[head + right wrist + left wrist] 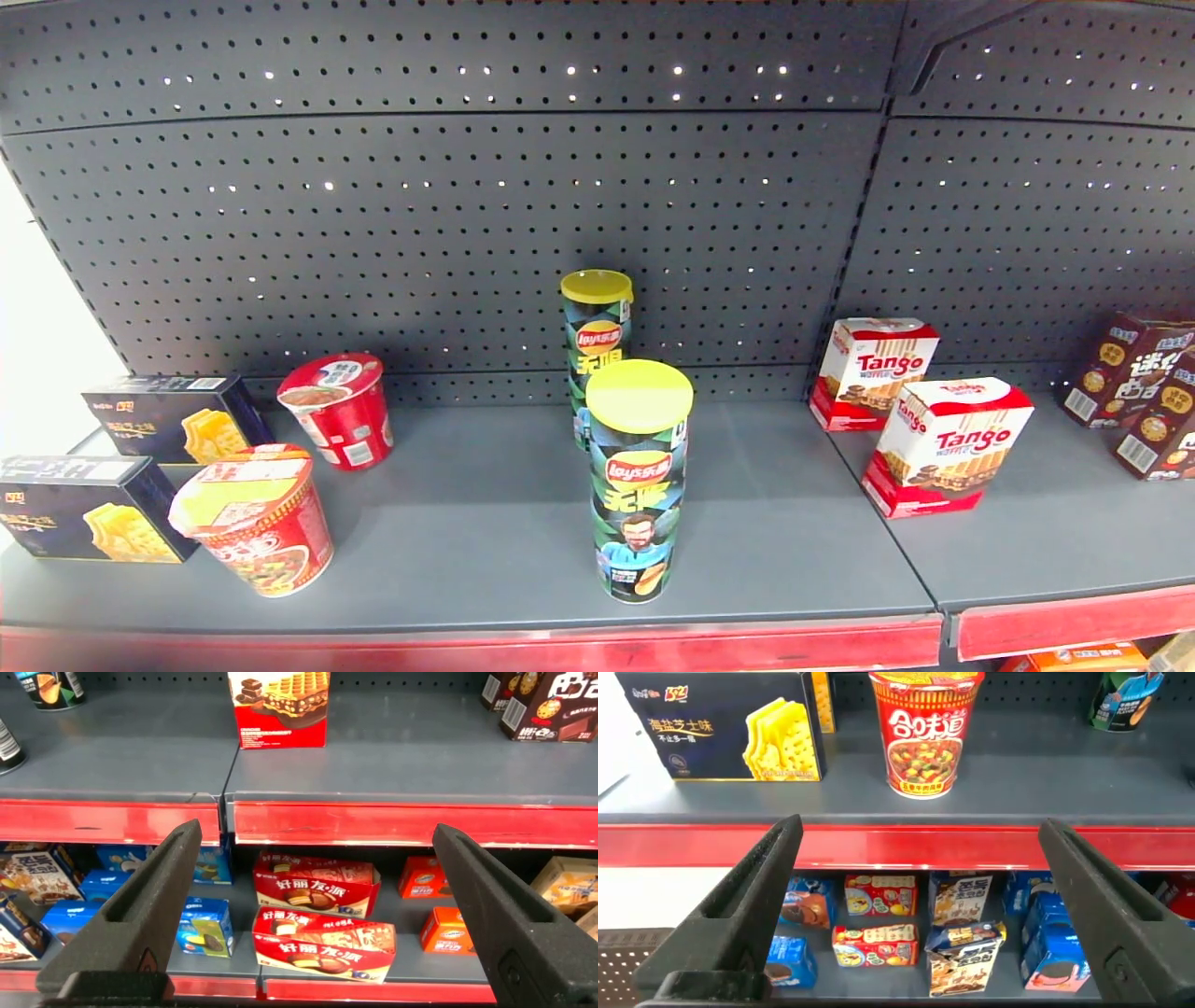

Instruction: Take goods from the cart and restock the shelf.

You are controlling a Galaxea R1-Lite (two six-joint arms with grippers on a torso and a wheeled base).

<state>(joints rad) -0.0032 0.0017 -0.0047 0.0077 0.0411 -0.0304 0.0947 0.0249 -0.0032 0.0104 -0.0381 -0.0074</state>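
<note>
Both claws are spread wide with nothing between the fingers. The left gripper [920, 833] faces a cup noodle [924, 733] on the shelf [896, 845], the right gripper [318, 833] a wafer box [278, 707]. In the head view, 2 chip cans [639, 481] stand at centre frame (one behind the other), with 2 cup noodles at lower left and 2 wafer boxes at right.

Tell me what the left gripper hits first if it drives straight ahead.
Likely the shelf's red front edge, dead ahead of the open left gripper; the noodle cup stands above that line. Depth is unclear.
</note>
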